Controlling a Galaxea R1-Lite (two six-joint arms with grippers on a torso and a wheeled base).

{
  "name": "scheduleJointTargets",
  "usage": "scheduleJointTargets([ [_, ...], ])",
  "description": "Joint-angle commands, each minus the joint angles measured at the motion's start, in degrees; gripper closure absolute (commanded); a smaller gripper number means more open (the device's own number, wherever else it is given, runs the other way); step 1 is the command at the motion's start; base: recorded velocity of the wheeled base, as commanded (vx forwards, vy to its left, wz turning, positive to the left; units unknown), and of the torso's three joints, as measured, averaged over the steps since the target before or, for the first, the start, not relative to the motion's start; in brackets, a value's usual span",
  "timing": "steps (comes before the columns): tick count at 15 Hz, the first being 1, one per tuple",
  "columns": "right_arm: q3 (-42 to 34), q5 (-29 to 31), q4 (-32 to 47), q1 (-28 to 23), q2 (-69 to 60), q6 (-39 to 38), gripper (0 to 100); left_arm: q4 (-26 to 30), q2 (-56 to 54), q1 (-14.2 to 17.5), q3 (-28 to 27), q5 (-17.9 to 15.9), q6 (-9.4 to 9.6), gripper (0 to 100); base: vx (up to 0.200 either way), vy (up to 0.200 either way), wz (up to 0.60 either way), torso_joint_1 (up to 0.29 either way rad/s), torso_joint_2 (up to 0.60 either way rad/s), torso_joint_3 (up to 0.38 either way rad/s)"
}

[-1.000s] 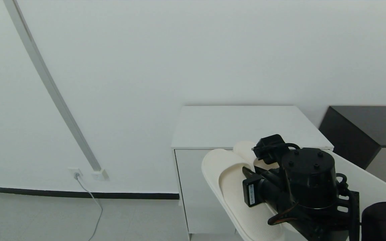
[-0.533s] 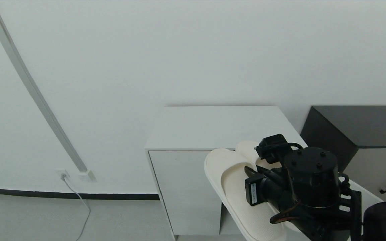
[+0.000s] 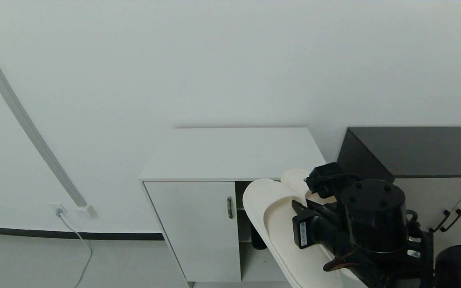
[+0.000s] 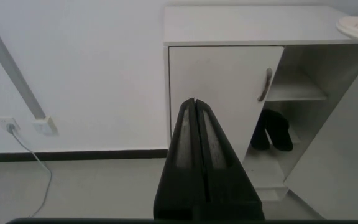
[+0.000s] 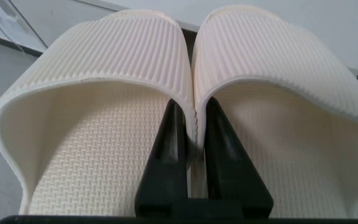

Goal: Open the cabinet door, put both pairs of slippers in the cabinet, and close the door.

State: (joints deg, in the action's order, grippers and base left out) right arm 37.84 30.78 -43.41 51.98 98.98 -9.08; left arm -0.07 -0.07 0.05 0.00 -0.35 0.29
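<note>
Now clamping cream slippers [image 5: 104, 68] by their inner walls in right gripper [image 5: 193, 111], at four o'clock in head view, before the open cabinet [image 3: 230, 154]. Showing left gripper [image 4: 194, 104] pinched tight, empty; dark slippers [image 4: 272, 130] inside, low.

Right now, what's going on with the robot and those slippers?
The right gripper holds a pair of cream slippers, pinched together by their inner walls, in front of the white cabinet. The cabinet's right side is open and a dark pair of slippers sits inside on the lower shelf; its left door is closed. The left gripper is shut and empty, pointing toward the cabinet.
</note>
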Motion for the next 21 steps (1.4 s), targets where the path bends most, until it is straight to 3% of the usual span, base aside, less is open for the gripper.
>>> scheduleJointTargets([
  [1,-0.2,0.0,-0.5,0.1,0.0,0.1,100,0.0,0.1,0.0,0.0,0.0,-0.03,100,0.000,0.000,0.00,0.000,0.00,0.000],
  [21,-2.5,0.0,-2.7,-0.4,0.4,0.9,100,0.0,0.1,0.0,0.0,0.0,-0.03,100,0.000,0.000,0.00,-0.011,0.02,0.012],
])
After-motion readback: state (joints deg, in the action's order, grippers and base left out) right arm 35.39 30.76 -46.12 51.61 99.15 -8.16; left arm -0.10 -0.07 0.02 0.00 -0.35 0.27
